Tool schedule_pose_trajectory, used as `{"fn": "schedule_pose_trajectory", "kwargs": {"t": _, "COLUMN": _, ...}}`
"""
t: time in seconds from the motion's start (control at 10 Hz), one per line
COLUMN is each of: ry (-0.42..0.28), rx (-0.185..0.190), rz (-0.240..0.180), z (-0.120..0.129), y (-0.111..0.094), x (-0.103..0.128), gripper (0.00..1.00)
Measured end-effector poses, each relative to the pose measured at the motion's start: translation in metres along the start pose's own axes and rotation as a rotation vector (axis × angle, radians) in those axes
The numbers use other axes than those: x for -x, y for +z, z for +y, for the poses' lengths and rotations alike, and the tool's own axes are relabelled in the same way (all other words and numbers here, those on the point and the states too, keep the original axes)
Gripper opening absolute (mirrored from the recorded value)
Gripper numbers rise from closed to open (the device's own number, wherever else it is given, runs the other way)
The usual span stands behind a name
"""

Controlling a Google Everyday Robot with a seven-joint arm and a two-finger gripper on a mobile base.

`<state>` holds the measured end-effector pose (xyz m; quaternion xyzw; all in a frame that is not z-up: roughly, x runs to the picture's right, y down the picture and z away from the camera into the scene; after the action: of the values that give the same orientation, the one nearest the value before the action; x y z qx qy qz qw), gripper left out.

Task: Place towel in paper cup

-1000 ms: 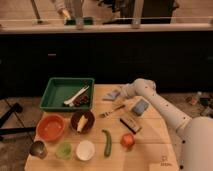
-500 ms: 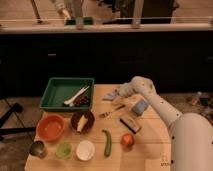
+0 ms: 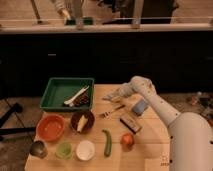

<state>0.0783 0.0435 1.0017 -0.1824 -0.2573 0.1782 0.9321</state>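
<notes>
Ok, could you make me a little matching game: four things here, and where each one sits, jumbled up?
Things:
1. paper cup
2. green tray
3. blue sponge
4. gripper

Places:
A. at the pale towel, towards the far edge of the table
B. far left corner
C. front row, just right of the green cup
D. just right of the fork

Pairs: 1-C, 2-B, 3-D, 4-A.

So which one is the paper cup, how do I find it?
Start at the wooden table and look along its front edge, below the green tray. Three cups stand in a row there, far from the gripper beside the tray. The paper cup is the right-hand one: plain white, unlike the metal cup and the see-through green cup.
</notes>
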Motion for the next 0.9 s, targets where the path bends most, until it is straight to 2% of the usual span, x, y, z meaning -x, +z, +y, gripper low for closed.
{"fn": "schedule_pose_trajectory", "kwargs": {"t": 0.1, "ry": 0.001, "rx": -0.002, "rz": 0.004, "z": 0.0, "y": -0.001, "x": -0.003, "gripper": 0.01}}
{"fn": "schedule_pose_trajectory", "kwargs": {"t": 0.4, "ry": -0.02, "rx": -0.008, "rz": -0.025, "z": 0.003, "y": -0.007, "x": 0.005, "gripper": 0.0}}
{"fn": "schedule_pose_trajectory", "kwargs": {"t": 0.7, "ry": -0.068, "rx": -0.037, "rz": -0.067, "z": 0.003, "y": -0.028, "x": 0.026, "gripper": 0.0}}
{"fn": "schedule_pose_trajectory", "kwargs": {"t": 0.9, "ry": -0.114, "rx": -0.039, "rz": -0.093, "z": 0.009, "y": -0.033, "x": 0.045, "gripper": 0.0}}
